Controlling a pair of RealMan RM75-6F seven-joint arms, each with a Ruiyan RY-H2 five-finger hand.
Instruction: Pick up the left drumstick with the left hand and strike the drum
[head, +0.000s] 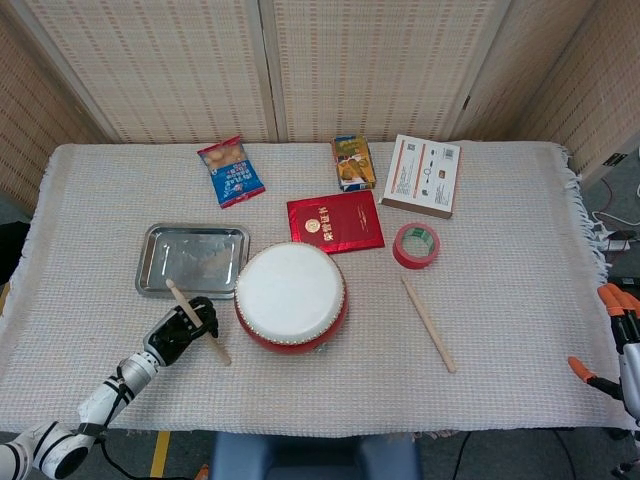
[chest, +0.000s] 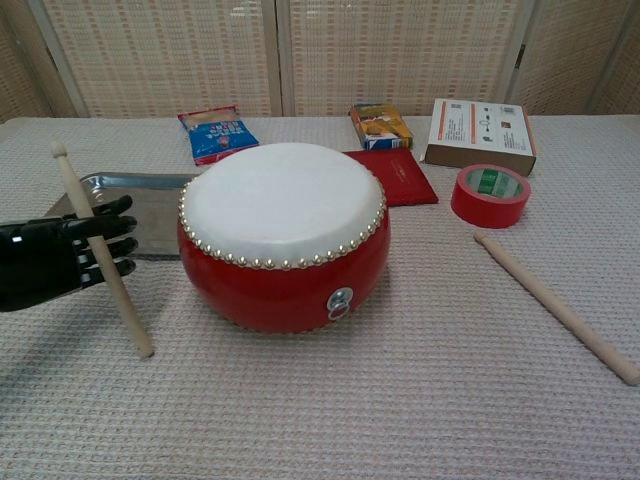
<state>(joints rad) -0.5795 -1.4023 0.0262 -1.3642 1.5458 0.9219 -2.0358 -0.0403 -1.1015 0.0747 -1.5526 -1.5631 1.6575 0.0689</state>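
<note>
The red drum (head: 290, 295) with its white skin (chest: 283, 205) stands at the table's middle front. Just left of it, my black left hand (head: 182, 328) (chest: 70, 258) grips the left drumstick (chest: 127, 308) around its middle. The stick is tilted steeply, its far end raised over the tray and its near end (head: 222, 354) low by the cloth. The right drumstick (head: 428, 323) (chest: 555, 305) lies flat on the cloth, right of the drum. My right hand (head: 622, 340) shows at the far right edge, off the table, fingers apart and holding nothing.
A steel tray (head: 150, 270) lies behind the left hand. A red booklet (head: 335, 221), a red tape roll (head: 416, 245), a white box (head: 423, 175), a small snack box (head: 352, 162) and a blue snack bag (head: 231, 171) sit behind the drum.
</note>
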